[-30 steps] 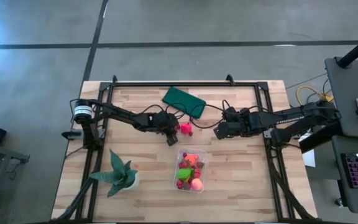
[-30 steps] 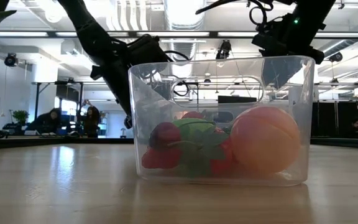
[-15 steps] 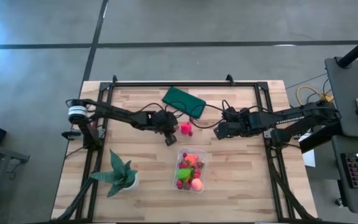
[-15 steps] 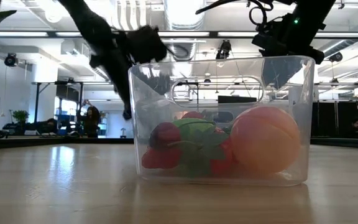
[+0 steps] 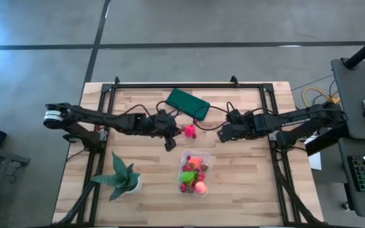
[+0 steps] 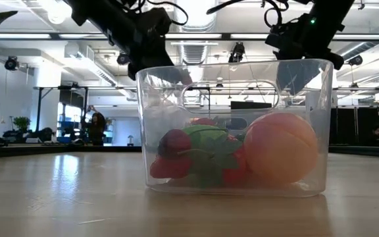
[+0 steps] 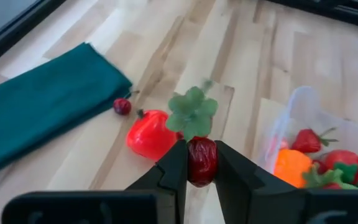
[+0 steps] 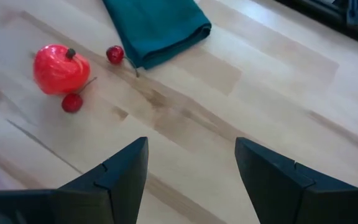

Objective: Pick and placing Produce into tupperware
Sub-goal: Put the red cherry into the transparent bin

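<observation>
One dark red berry (image 7: 201, 160) pinched between closed left gripper (image 7: 201, 171) fingers, green leaf attached; judged light, smooth, slip-prone, best held mid-body; tupperware (image 5: 194, 173) at 5 o'clock; right gripper (image 8: 191, 165) spread open, empty, idle

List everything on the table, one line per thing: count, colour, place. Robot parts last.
Clear plastic rectangular tupperware: one, near table edge, holding mixed red, orange, green and peach toy produce.
Large red toy fruit: one, on the wood beside the cloth.
Small dark red berries: one by the cloth, one by the red fruit, one in the left pincer.
Dark green folded cloth: one, far side.
Spiky green potted plant: one, near-left.
Left pincer: shut on a berry.
Right pincer: open, empty.
</observation>
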Available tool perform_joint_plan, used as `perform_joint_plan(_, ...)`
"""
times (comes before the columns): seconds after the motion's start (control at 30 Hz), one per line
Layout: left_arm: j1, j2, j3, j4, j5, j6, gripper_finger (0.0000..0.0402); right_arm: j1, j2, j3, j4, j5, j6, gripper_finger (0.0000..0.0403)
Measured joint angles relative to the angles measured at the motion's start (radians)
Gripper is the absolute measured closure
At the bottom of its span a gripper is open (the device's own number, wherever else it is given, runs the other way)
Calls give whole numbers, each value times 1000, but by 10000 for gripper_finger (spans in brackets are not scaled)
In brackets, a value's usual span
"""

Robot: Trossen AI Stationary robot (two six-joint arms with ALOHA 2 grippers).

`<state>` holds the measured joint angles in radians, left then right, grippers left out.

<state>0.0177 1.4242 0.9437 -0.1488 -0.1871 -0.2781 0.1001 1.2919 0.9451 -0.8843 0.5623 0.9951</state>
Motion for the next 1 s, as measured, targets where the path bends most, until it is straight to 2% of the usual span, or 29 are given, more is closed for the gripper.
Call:
perform_joint_plan(0.23,-14,28,17,10,-8,-5,356,5,0,0,10,-46,3,170)
perform_joint_plan(0.67,-44,27,25,12,-32,-7,356,29,0,0,9,-48,22,170)
perform_joint_plan(0.87,-12,45,0,7,-133,-12,356,29,0,0,9,-46,3,170)
perform_joint_plan(0.93,10,67,-4,-4,-77,-57,356,29,0,0,7,-45,-6,170)
perform_joint_plan(1.0,22,86,-1,5,24,-85,356,29,0,0,7,-45,-16,170)
